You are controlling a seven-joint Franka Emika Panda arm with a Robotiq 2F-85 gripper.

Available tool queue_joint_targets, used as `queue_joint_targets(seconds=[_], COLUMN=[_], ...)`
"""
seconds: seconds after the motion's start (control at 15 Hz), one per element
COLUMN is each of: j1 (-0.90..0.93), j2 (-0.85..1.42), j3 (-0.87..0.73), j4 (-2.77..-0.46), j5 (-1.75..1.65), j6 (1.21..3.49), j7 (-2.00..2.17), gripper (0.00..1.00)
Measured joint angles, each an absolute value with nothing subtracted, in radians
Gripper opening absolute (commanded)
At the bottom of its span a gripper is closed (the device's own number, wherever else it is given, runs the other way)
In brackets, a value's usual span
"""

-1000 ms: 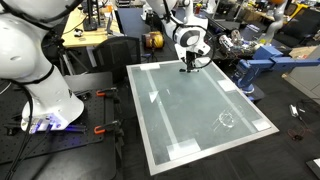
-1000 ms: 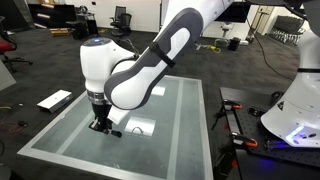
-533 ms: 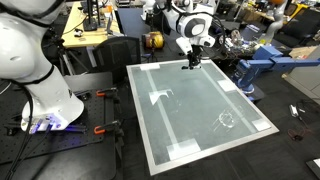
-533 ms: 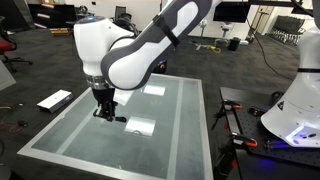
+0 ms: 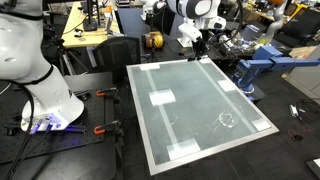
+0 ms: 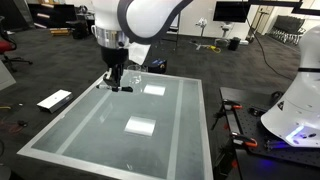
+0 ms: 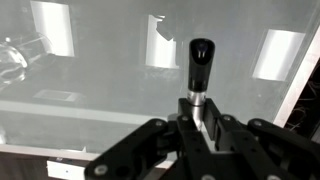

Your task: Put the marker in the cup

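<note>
My gripper (image 5: 201, 46) hangs above the far edge of the glass-topped table (image 5: 190, 110) and is shut on the marker (image 7: 200, 62). The marker is a slim dark stick that sticks out from between the fingers (image 7: 200, 128) in the wrist view. In an exterior view the gripper (image 6: 116, 80) holds it well above the table's back left part. The cup (image 5: 227, 119) is a faint whitish round outline near the table's front right corner, far from the gripper. A clear rounded shape at the wrist view's left edge (image 7: 12, 55) may be the same cup.
White patches of reflected light lie on the table (image 5: 160, 98) (image 6: 140, 125) (image 6: 153, 89). A blue machine (image 5: 256, 66) and cluttered benches stand behind the table. A second white robot base (image 5: 40, 90) stands beside it, and a flat white box (image 6: 54, 99) lies on the floor.
The gripper has lifted off the table with the marker in it and moved up and toward the table's far edge.
</note>
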State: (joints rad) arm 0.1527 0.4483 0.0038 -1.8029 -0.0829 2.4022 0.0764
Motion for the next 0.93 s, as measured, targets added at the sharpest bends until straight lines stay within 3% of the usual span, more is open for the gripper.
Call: queue_joint_targets(seconds=[0.47,0.93], j1=[0.084,0.070], j2=[0.200,0.155], j3=[-0.044,-0.120], j4=[-1.999,-2.057], j5=[-0.199,-0.591], j6=[2.401,2.401], j7=[0.073,0.424], gripper=[0.05,0.05])
